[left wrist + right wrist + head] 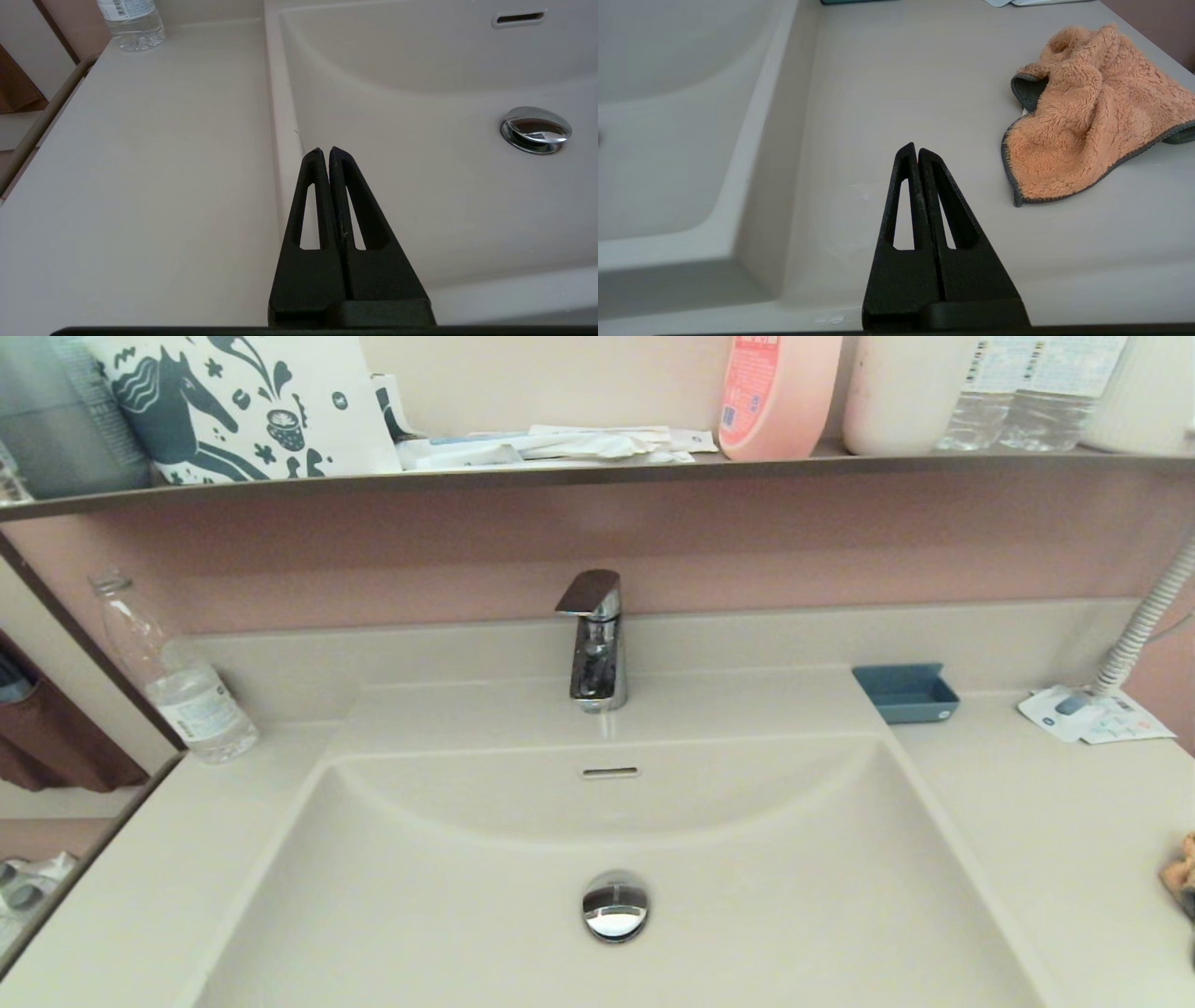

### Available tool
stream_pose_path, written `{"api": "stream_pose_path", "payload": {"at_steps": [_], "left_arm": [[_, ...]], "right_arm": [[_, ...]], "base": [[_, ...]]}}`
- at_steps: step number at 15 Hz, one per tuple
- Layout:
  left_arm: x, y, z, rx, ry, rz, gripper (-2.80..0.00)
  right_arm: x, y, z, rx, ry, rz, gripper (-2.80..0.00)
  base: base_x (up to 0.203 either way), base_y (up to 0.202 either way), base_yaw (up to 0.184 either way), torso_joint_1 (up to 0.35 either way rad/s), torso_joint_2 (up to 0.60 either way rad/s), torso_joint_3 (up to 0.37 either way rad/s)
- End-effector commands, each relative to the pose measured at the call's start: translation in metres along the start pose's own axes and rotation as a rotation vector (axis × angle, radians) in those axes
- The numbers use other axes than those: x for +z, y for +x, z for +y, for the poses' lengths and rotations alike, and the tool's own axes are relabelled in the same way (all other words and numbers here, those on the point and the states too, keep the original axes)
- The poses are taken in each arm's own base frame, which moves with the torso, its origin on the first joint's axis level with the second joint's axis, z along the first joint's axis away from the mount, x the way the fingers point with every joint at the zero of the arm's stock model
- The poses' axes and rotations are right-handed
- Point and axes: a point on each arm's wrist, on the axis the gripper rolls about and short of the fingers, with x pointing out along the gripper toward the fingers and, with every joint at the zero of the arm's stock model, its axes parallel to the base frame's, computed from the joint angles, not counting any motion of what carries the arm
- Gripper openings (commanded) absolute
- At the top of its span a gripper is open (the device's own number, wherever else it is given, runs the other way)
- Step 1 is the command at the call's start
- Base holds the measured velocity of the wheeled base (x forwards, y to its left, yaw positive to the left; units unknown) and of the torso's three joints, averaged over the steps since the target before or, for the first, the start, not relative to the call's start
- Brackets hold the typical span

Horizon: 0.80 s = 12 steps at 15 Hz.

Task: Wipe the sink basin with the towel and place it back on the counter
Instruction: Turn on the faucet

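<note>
The sink basin (448,915) fills the middle of the head view, with its slot overflow (611,772) and chrome drain plug (614,905). The peach-orange fuzzy towel (1092,116) lies crumpled on the counter (924,84) right of the basin; only its edge (1180,873) shows in the head view. My right gripper (916,150) is shut and empty, hovering over the counter between basin rim and towel, apart from the cloth. My left gripper (325,151) is shut and empty above the basin's left rim. Neither arm shows in the head view.
A chrome faucet (596,639) stands behind the basin. A water bottle (177,677) is at the back left of the counter, a blue soap dish (906,692) and printed paper packets (1092,714) at the back right. A dark-edged shelf (597,474) above carries bottles and packets.
</note>
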Motion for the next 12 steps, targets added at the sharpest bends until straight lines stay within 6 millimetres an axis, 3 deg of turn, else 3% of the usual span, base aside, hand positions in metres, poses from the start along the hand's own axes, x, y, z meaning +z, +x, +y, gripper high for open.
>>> {"api": "stream_pose_path", "payload": {"at_steps": [1,12], "left_arm": [[0.0,0.0001,0.0,0.0,0.0,0.002,-2.8],[0.0,0.0001,0.0,0.0,0.002,0.002,-2.8]], "right_arm": [[0.0,0.0001,0.0,0.0,0.0,0.001,-2.8],[0.0,0.0001,0.0,0.0,0.0,0.001,-2.8]], "base": [[0.0,0.0,0.0,0.0,0.0,0.0],[0.0,0.0,0.0,0.0,0.0,0.0]]}}
